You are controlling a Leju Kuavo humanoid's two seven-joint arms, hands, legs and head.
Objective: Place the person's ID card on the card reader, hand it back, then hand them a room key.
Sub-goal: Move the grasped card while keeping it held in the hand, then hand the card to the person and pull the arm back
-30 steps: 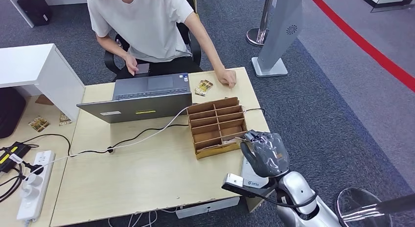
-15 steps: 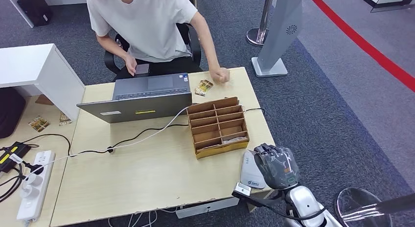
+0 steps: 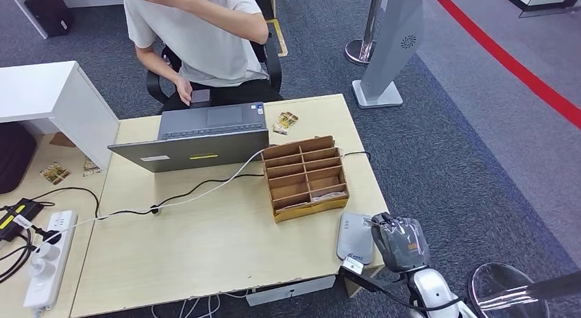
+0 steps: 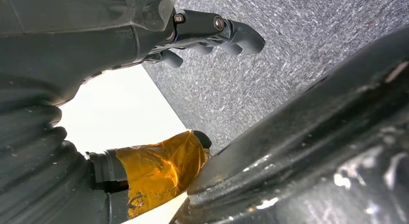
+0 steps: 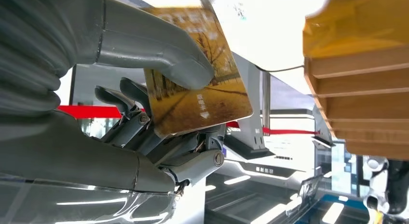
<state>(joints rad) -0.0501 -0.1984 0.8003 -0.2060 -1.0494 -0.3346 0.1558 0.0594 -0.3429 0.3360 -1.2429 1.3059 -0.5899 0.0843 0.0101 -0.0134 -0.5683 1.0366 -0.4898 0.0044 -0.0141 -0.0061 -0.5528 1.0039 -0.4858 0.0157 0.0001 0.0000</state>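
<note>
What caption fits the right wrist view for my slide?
Right hand pinches a yellow card beside the wooden organizer.

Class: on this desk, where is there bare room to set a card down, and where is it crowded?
Bare: the broad desk patch between the cable and the near edge. Crowded: the laptop, wooden organizer and card reader on the right.

Office reception, desk (image 3: 205,249), laptop (image 3: 199,136), queue barrier (image 3: 362,47)
</note>
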